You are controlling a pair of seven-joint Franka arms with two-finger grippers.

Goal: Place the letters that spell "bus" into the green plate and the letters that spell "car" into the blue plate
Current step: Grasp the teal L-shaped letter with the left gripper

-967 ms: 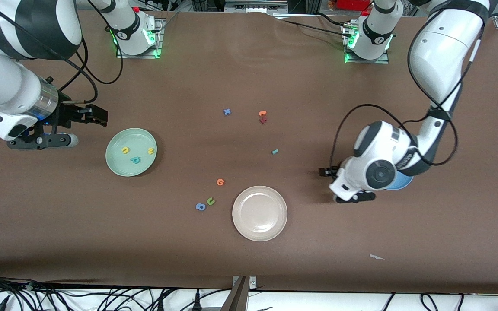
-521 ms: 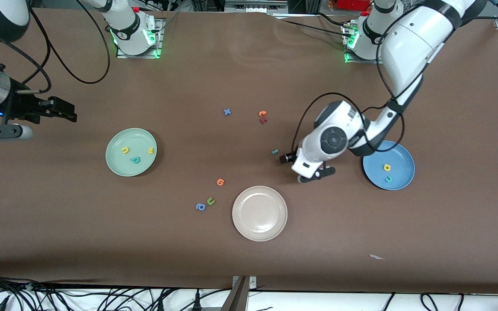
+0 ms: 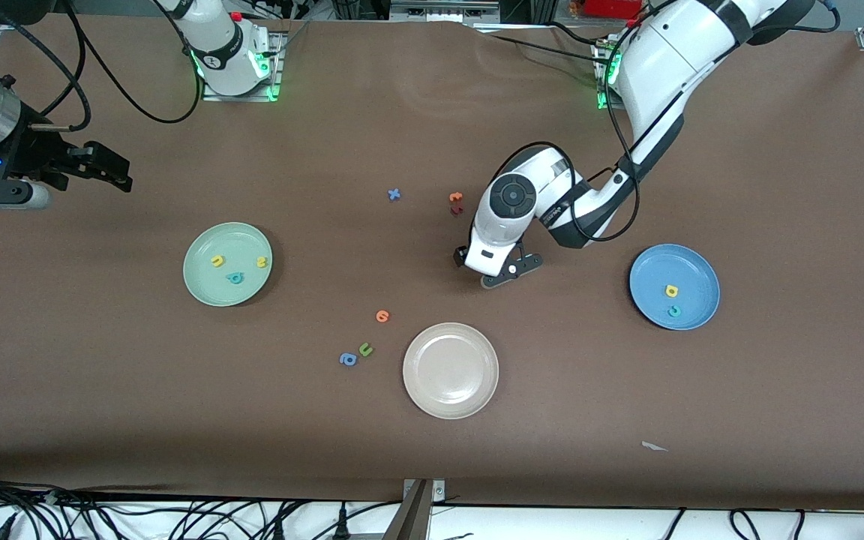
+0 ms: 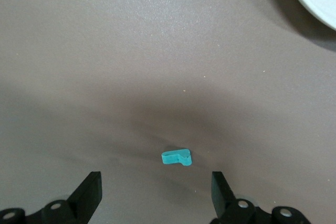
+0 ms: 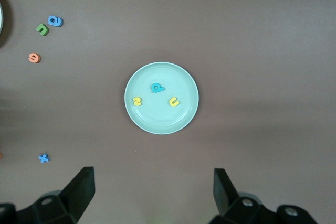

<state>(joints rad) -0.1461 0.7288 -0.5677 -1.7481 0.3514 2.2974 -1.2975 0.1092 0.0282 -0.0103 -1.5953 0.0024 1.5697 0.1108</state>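
Observation:
A small teal "r" (image 4: pixel 176 157) lies flat on the brown table. My left gripper (image 3: pixel 471 261) hangs just over it, open, and its fingers (image 4: pixel 90 190) stand wide on either side without touching it. In the front view the hand hides the "r". The blue plate (image 3: pixel 691 274) holds a yellow "a" (image 3: pixel 671 291) and a teal "c" (image 3: pixel 673 311). The green plate (image 3: pixel 229 240) holds a yellow "u" (image 3: pixel 217 261), a yellow "s" (image 3: pixel 261 262) and a teal "b" (image 3: pixel 235 278). My right gripper (image 3: pixel 118 171) waits, open and holding nothing, at the right arm's end of the table, looking down on the green plate (image 5: pixel 163 119).
A cream plate (image 3: pixel 451 370) sits nearer the front camera than the left gripper. An orange letter (image 3: pixel 382 316), a green "u" (image 3: pixel 365 349) and a blue "a" (image 3: pixel 347 359) lie beside it. A blue "x" (image 3: pixel 394 194), an orange letter (image 3: pixel 456 197) and a dark red one (image 3: pixel 456 210) lie mid-table.
The left arm has swung from over the blue plate to over the teal "r", uncovering the plate. The right arm has drawn back toward its end of the table.

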